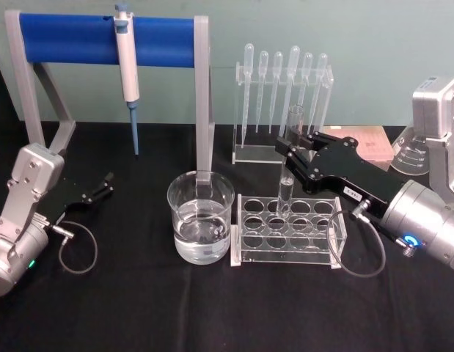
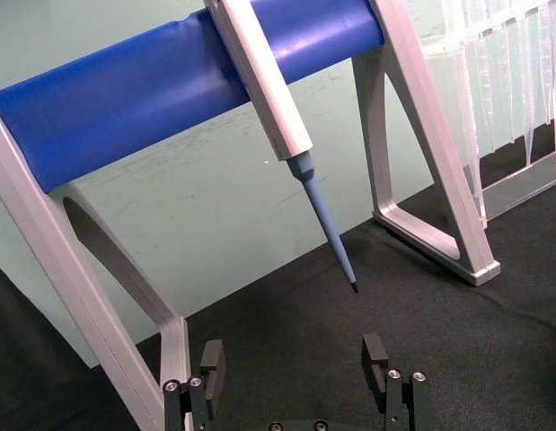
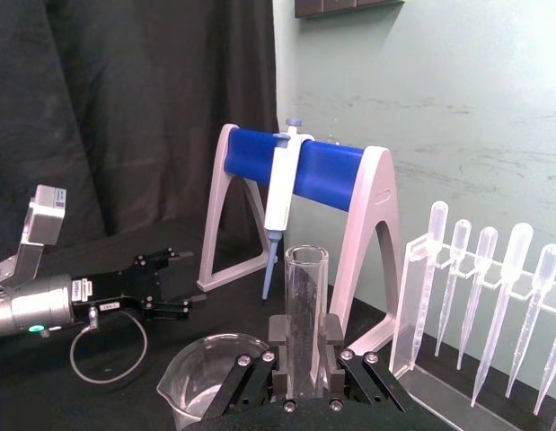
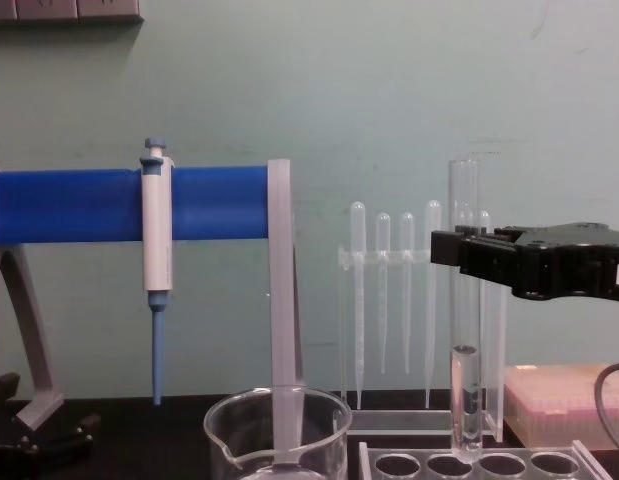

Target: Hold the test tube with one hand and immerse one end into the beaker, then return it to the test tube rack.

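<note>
— What is the biggest thing near the test tube rack [image 1: 285, 258]?
— The blue stand [image 1: 102, 40]. It is behind the rack and off to the robot's left. A white and blue pipette [image 1: 127, 66] hangs on it.
— And the arms?
— The right gripper [image 1: 288, 147] reaches in from the rack's right side and sits above its back row. Its black fingers [image 3: 276, 337] are squeezed tight on the test tube [image 1: 287, 192]. The left gripper [image 1: 105, 183] is low over the black table [image 1: 212, 315], far to the left of the rack. Its fingers [image 2: 212, 359] are wide apart and hold nothing.
— What stands right behind the rack?
— A clear holder with six thin pipettes [image 1: 282, 81], bulbs up.
— Where is the beaker [image 1: 184, 242]?
— Just beside the rack's left end. It is about half full of clear water.
— And the tube?
— It stands straight up over the rack. Its round bottom is right at a hole in the back row. I can't tell if it is inside. A little water sits in its bottom part.
</note>
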Controlling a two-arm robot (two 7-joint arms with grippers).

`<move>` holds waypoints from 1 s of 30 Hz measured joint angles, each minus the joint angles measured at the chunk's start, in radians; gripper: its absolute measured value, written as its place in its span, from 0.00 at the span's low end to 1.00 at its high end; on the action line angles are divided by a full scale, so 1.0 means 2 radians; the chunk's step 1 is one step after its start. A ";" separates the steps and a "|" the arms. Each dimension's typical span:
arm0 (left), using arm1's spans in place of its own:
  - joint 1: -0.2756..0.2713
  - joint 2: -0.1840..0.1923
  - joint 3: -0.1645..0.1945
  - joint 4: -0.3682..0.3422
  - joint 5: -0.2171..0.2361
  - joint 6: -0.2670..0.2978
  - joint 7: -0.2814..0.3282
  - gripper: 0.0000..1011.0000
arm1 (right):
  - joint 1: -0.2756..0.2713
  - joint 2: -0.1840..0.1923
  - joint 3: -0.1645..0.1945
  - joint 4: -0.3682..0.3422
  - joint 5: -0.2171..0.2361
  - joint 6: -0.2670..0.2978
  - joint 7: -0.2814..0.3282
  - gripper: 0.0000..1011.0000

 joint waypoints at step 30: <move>0.000 0.000 0.000 0.000 0.000 0.000 0.000 0.99 | 0.000 0.000 0.000 0.000 0.000 0.000 0.000 0.22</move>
